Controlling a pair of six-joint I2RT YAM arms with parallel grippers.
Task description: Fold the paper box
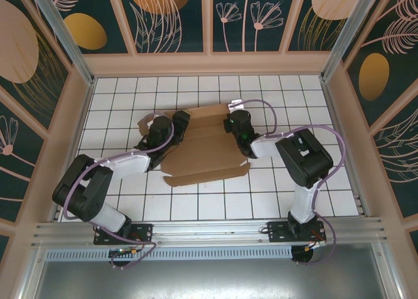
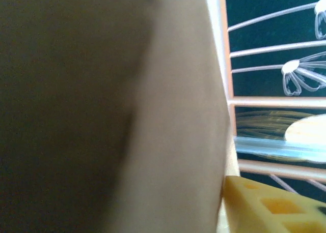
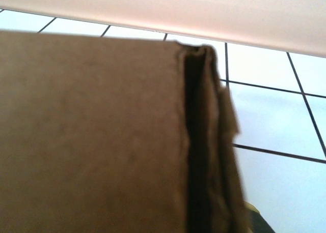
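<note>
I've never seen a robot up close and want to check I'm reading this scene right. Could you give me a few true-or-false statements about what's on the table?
1. The cardboard lies on a white tiled table. True.
2. The cardboard is already a closed box. False: it is still spread open, with its flaps showing.
3. The left arm and the right arm both reach to the cardboard, one at each side. True.
4. The walls around the table are plain white. False: they are dark panels with flower and leaf drawings.
</note>
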